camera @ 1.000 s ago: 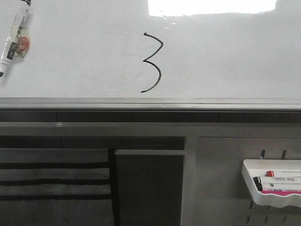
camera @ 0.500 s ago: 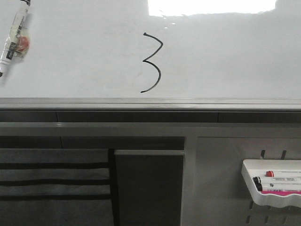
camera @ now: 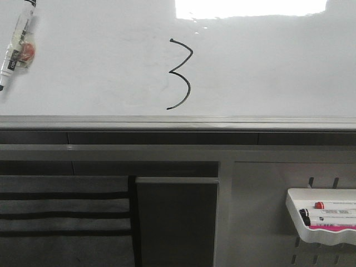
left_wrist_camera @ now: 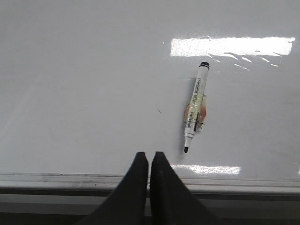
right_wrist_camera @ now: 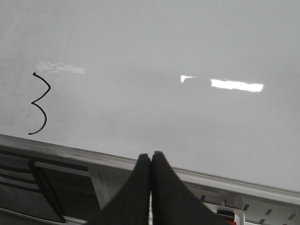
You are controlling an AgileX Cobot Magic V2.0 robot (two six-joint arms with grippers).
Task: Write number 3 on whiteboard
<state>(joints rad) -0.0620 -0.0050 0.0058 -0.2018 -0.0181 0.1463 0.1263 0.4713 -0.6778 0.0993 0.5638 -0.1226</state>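
Observation:
A thin black number 3 [camera: 181, 74] with a pointed middle stands on the glossy whiteboard [camera: 267, 67]; it also shows in the right wrist view [right_wrist_camera: 40, 104]. An uncapped marker [camera: 16, 47] with orange tape lies on the board at the far left, also in the left wrist view [left_wrist_camera: 196, 107]. My left gripper [left_wrist_camera: 149, 154] is shut and empty, near the board's front rim, apart from the marker. My right gripper [right_wrist_camera: 151, 154] is shut and empty over the rim [right_wrist_camera: 262, 187]. Neither gripper shows in the front view.
The board's grey metal rim [camera: 178, 121] runs across the front. Below it is a grey cabinet with a dark panel [camera: 177, 222]. A small white marker tray [camera: 322, 219] with markers hangs at the lower right. A bright light reflection [camera: 250, 8] lies on the board.

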